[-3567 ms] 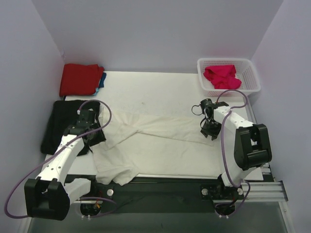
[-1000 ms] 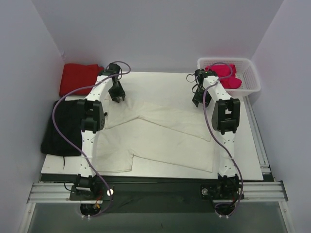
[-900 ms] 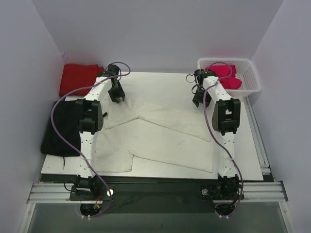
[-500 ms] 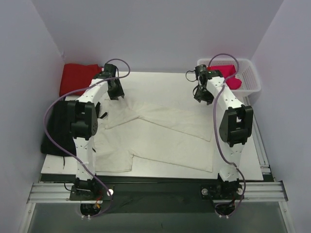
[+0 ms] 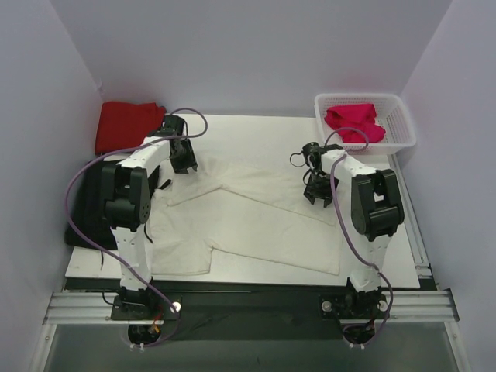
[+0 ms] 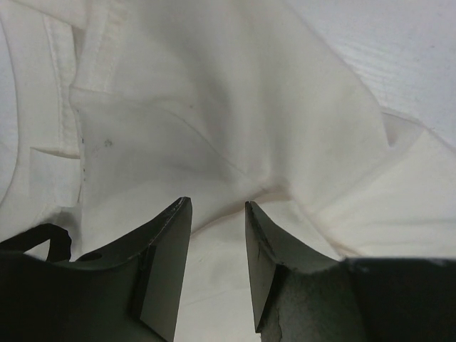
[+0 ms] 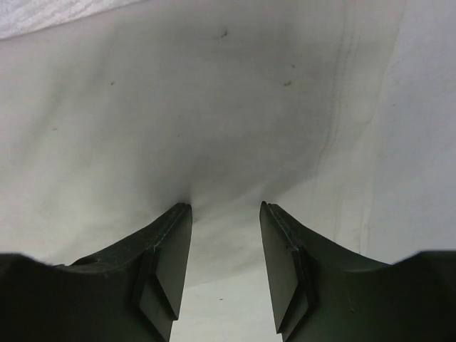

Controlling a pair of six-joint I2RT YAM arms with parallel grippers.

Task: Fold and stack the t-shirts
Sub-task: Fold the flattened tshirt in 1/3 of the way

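The large cream-white t-shirt (image 5: 256,221) lies spread over the table, its sleeves towards the left. My left gripper (image 5: 184,161) is over its back left part, near the collar. In the left wrist view the gripper (image 6: 216,206) is open, its tips just above a soft fold of the cloth (image 6: 214,107). My right gripper (image 5: 318,192) is at the shirt's right edge. It (image 7: 224,206) is open too, and its left fingertip (image 7: 182,214) dents the cloth (image 7: 214,107). Nothing is pinched in either. A folded red t-shirt (image 5: 128,125) lies at the back left. A magenta-pink one (image 5: 353,122) sits in a basket.
The white plastic basket (image 5: 403,128) stands at the back right corner. A black cloth (image 5: 89,213) hangs over the table's left edge. Bare white table (image 5: 256,136) shows behind the shirt. Purple walls close in on three sides.
Both grippers have come back from the far edge and down onto the white shirt. The right one moved farther towards me. The shirt lies flatter than before.
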